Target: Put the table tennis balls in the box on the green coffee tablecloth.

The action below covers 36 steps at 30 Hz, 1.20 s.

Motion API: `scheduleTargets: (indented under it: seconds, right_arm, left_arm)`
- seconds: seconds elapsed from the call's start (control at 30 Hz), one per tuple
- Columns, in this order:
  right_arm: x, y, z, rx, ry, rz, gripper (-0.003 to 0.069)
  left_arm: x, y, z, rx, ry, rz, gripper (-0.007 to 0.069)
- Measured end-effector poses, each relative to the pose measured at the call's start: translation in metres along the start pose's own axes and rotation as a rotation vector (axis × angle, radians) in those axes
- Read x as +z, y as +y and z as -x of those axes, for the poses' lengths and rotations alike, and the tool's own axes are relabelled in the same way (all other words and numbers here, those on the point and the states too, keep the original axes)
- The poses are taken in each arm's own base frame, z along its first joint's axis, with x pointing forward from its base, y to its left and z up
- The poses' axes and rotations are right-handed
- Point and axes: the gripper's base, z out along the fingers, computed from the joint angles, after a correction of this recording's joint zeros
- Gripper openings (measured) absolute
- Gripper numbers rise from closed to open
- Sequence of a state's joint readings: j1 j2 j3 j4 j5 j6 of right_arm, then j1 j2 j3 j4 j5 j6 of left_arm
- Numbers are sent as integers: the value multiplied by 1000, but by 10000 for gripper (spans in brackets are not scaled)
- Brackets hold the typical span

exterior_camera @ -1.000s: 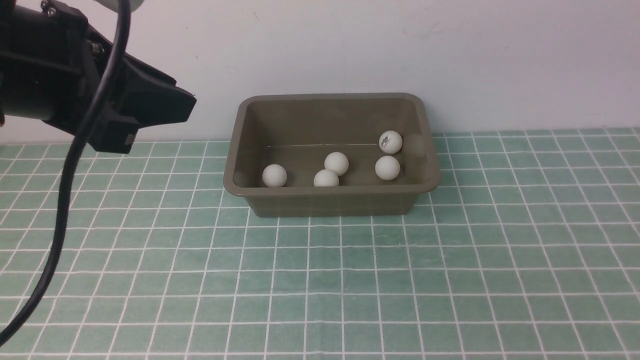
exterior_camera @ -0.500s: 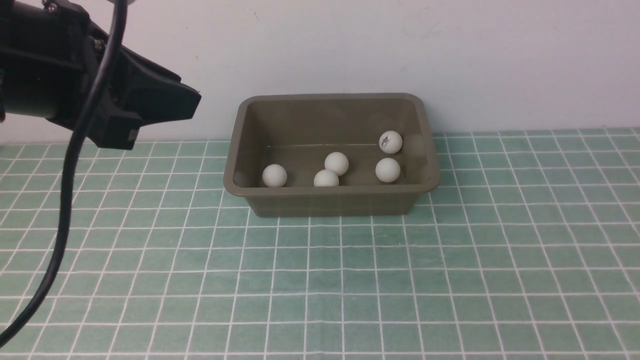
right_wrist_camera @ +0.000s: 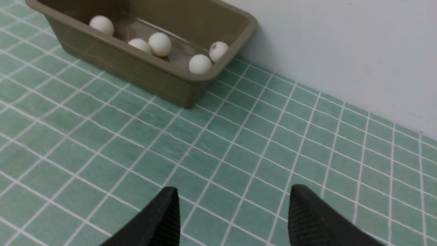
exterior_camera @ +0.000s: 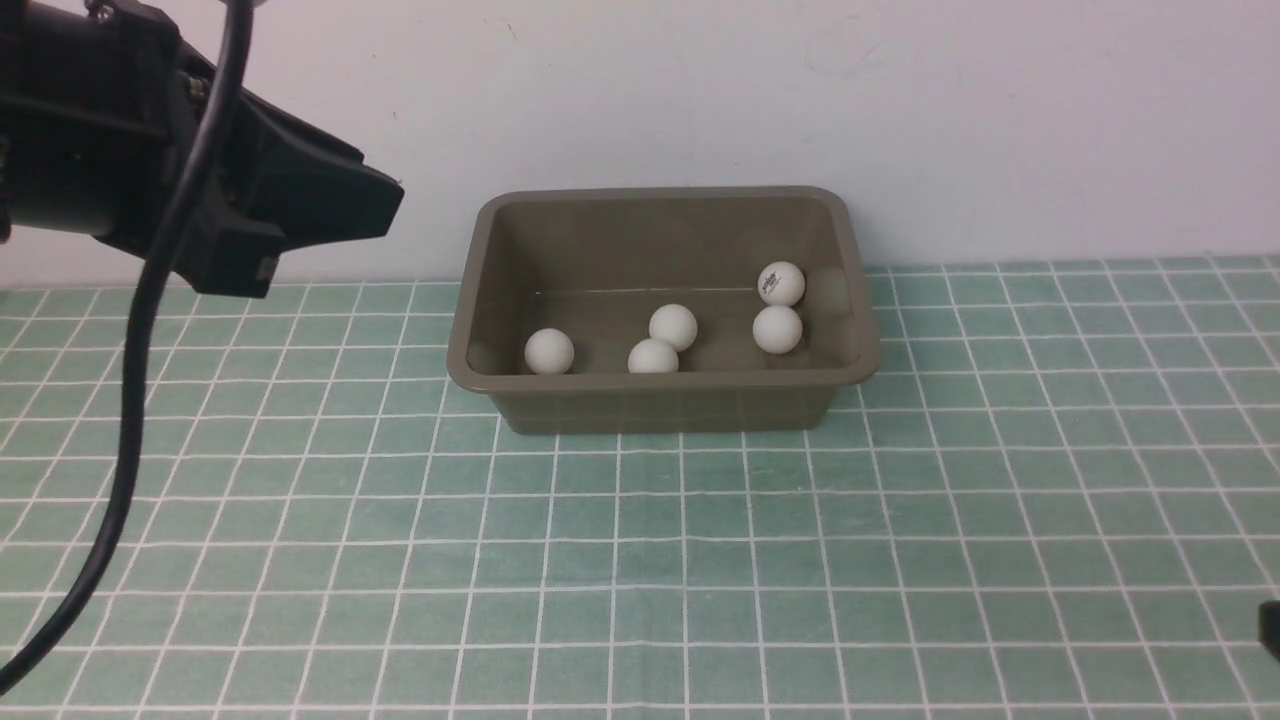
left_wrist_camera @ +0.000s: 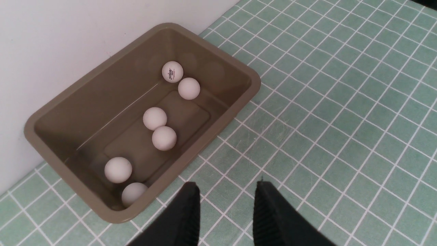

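Six table tennis balls [exterior_camera: 673, 326], all inside box [exterior_camera: 660, 405]

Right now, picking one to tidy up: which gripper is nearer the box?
Left. The left gripper hangs raised just left of the box; the right gripper sits farther away, toward its right.

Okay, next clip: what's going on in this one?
Nothing is being handled right now. All six small white plastic table tennis balls lie inside the rectangular olive-brown plastic box, which sits on the pale green grid-lined tablecloth against the wall. The left gripper hangs above the cloth to the left of the box, and the right gripper is over bare cloth some way off. Both have their fingers apart and hold nothing. The task looks done.
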<state>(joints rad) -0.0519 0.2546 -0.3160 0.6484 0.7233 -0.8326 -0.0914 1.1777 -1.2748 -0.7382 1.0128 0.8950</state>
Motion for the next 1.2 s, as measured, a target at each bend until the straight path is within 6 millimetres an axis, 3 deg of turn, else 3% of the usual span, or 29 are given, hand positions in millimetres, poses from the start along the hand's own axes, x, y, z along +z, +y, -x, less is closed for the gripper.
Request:
scheduleTargets:
  seconds: [0.53,0.73,1.0,1.2]
  right_arm:
    - [4,3,-10,13,29,21,388]
    - [5,-2,-9,7,-12,-29,388]
    - [17,-11,-29,105,-84,-160,388]
    - [19,-11,-32,111,-80,-164,388]
  left_arm:
    - [0,-1,1,22,-14,-11,205]
    - [0,-2,1,25,-12,-17,205]
    - [0,-2,1,24,-7,-27,205]
    - [0,-3,0,24,-2,-33,205]
